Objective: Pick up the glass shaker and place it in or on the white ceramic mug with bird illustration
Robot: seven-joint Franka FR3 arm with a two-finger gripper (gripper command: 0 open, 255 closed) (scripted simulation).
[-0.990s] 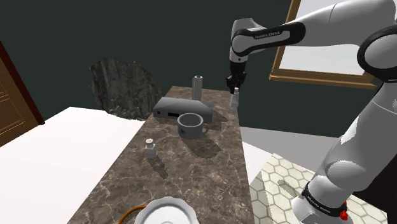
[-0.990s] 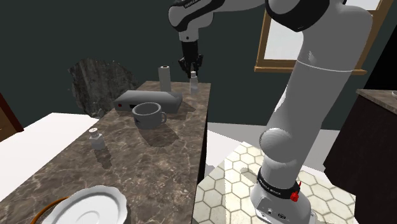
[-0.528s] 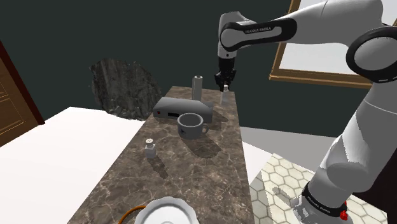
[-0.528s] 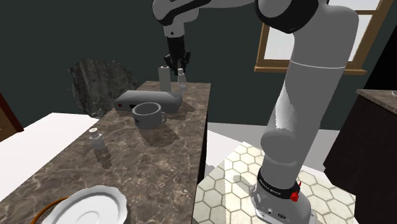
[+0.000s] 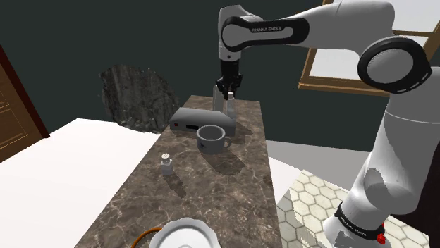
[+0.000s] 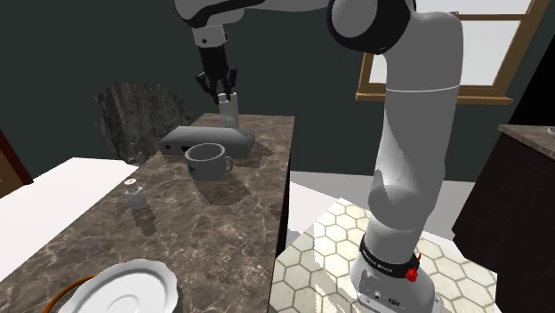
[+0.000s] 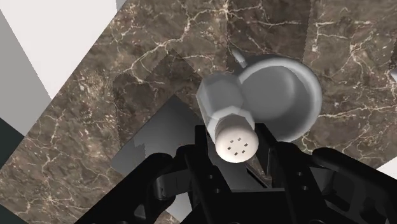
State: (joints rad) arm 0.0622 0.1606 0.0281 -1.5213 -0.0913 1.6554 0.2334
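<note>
My gripper (image 5: 228, 90) is shut on the pale glass shaker (image 5: 230, 106), which hangs above the back of the marble table. In the wrist view the shaker (image 7: 224, 105) with its holed white cap is clasped between the black fingers (image 7: 201, 143). The greyish-white mug (image 5: 212, 138) stands upright in front of a flat grey box (image 5: 197, 121), lower than the shaker and nearer the camera. Seen along the gripper (image 7: 235, 139), the mug (image 7: 294, 95) lies just beyond the shaker and off to one side. From the second exterior view the gripper (image 6: 218, 85) hovers behind the mug (image 6: 207, 160).
A grey cylinder (image 5: 218, 93) stands behind the box close beside the held shaker. A second small shaker (image 5: 166, 163) sits mid-table, and a white plate (image 5: 185, 234) lies at the near end. The table edge (image 5: 268, 176) drops to hexagon-tiled floor.
The gripper has carried the shaker towards the shoulder view's left, from over the table's right edge to above the grey box, next to the cylinder. Table objects have not moved.
</note>
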